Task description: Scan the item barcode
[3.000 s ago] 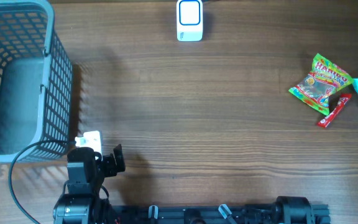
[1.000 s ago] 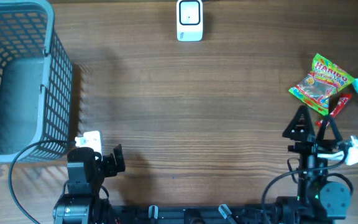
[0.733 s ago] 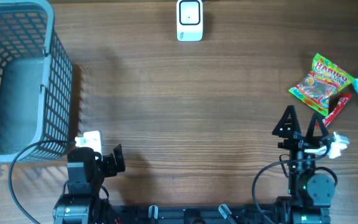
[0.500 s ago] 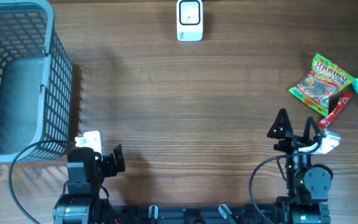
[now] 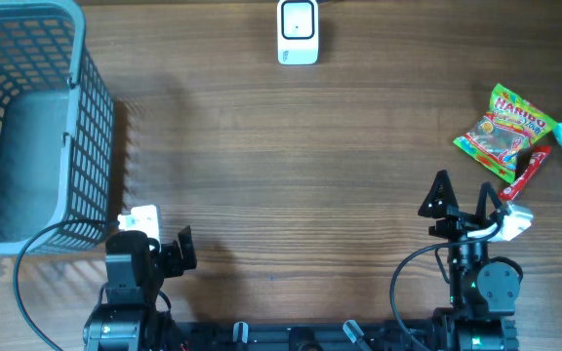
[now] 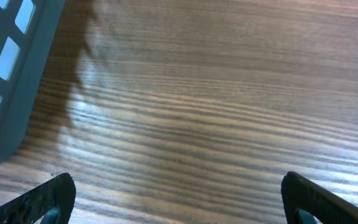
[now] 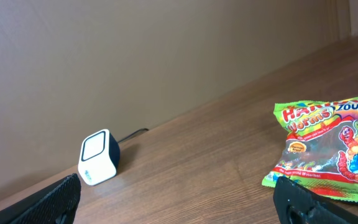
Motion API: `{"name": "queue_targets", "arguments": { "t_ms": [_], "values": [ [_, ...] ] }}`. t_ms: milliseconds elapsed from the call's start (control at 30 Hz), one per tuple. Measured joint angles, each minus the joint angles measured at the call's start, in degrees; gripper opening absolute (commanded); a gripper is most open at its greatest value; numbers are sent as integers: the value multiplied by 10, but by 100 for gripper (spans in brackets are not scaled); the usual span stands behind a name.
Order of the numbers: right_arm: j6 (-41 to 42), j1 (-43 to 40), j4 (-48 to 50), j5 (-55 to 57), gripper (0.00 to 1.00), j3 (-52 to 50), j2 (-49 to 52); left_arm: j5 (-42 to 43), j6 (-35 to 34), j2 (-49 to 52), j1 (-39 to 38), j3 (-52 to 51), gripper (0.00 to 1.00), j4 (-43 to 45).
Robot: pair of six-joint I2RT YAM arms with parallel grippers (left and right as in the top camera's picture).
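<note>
While the left arm sits parked exactly as it was three seconds back, the right gripper (image 5: 462,195) has swung into view, slid leftward, and now holds where it stood half a second ago. Ahead and to its right, the glossy, crinkled green plastic gummy bag (image 5: 503,130) lies flat on the grained brown wooden table (image 5: 291,166), just beside a slim red wrapper stick (image 5: 523,175). At the far edge sits the white rounded-cube scanner (image 5: 298,31). A grey plastic grid basket (image 5: 91,127) stands on the left. Right jaws are spread wide, gripping nothing. The left gripper (image 6: 180,205) is equally wide and empty.
</note>
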Motion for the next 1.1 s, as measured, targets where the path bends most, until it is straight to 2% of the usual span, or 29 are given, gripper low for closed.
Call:
{"name": "queue_targets", "arguments": {
  "t_ms": [67, 100, 233, 333, 400, 500, 667, 1100],
  "values": [
    [0, 0, 0, 0, 100, 0, 0, -4, 0, -4, -2, 0, 100, 0],
    [0, 0, 0, 0, 99, 0, 0, -3, 0, -14, -6, -5, 100, 37],
    [0, 0, -1, 0, 100, 0, 0, 18, 2, -107, -17, -41, 100, 282],
    [0, 0, -1, 0, 100, 0, 0, 23, 2, -146, -14, -87, 100, 379],
    [0, 0, -1, 0, 100, 0, 0, 22, 2, -157, -10, -114, 100, 391],
    [0, 0, -1, 0, 100, 0, 0, 23, 4, -181, -6, -135, 100, 365],
    [0, 0, -1, 0, 100, 0, 0, 30, 24, -187, -9, -136, 100, 365],
    [0, 0, -1, 0, 100, 0, 0, 35, 14, -200, -19, -136, 100, 365]
  ]
}}
